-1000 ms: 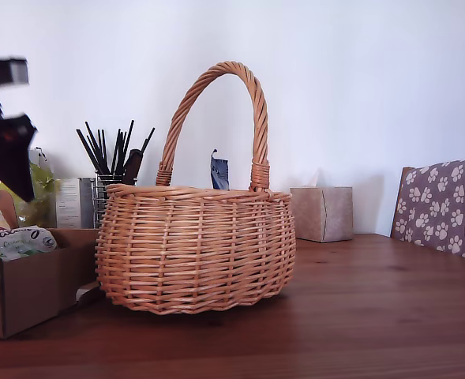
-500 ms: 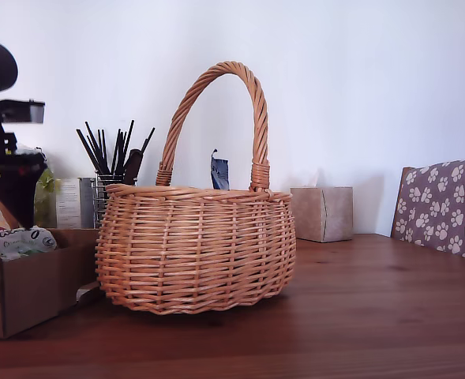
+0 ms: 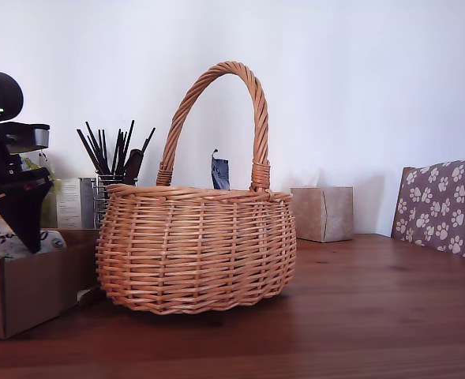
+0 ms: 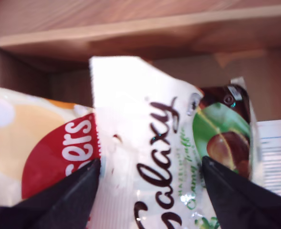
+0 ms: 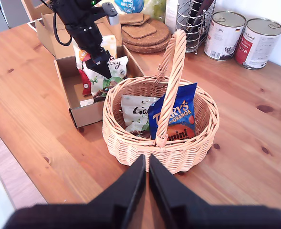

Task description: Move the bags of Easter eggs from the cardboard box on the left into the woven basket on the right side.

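1. Over the cardboard box point(image 5: 85, 112), at the exterior view's left, you will find my first gripper point(image 4: 150, 167) lowered among the packets. Its two dark fingers point(image 4: 68, 195) are spread wide, one on each side of a white bag point(image 4: 145, 143) with dark script lettering. I cannot tell whether the fingers press on that bag.
2. Beside the white bag lies a red-yellow bag point(image 4: 49, 148) with white lettering, partly under it. The first wrist view shows the box's inner wall directly behind both.
3. Note the woven basket point(image 3: 196, 249). It stands just beside the box on the wooden table point(image 3: 374, 316), toward the exterior view's right. Its rim stands higher than the box flaps, and its tall arched handle point(image 5: 171, 81) spans the opening.
4. Inside the basket you can see a second white bag point(image 5: 135, 112) lying flat and a dark blue bag point(image 5: 178, 114) propped upright against the handle.
5. My second gripper point(image 5: 147, 181) hangs above the table just outside the basket's rim. Its jaws are pressed together with nothing between them.
6. Check the surroundings behind the basket and box:
   - a wire holder point(image 3: 110, 193) of dark utensils;
   - two tins point(image 5: 245, 36);
   - a stack of round mats point(image 5: 142, 31);
   - a tan tissue box point(image 3: 321, 213).
7. A paw-print cushion point(image 3: 445, 205) sits at the exterior view's right edge, well apart from the basket.
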Robot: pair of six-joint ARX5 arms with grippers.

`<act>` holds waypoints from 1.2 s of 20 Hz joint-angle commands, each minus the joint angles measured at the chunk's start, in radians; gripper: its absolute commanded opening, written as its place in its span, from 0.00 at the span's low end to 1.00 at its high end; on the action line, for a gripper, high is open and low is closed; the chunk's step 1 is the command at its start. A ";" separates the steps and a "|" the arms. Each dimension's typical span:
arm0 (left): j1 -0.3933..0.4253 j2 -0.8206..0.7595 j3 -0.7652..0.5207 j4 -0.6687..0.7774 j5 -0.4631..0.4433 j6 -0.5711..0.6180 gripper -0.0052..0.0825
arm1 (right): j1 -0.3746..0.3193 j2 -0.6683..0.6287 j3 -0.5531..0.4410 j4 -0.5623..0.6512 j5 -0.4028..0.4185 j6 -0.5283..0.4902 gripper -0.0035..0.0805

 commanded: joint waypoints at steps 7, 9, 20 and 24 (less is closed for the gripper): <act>-0.113 0.035 -0.006 -0.053 0.031 -0.044 0.77 | 0.002 -0.006 0.001 0.006 0.000 0.000 0.05; -0.129 0.037 -0.006 -0.081 0.034 -0.056 0.77 | 0.002 -0.006 0.001 0.006 0.000 0.000 0.05; -0.163 0.101 -0.006 -0.123 0.083 -0.061 0.52 | 0.002 -0.006 0.001 0.006 0.000 0.000 0.05; -0.163 0.121 -0.006 -0.103 0.077 -0.061 0.33 | 0.002 -0.006 0.001 0.005 0.000 0.001 0.05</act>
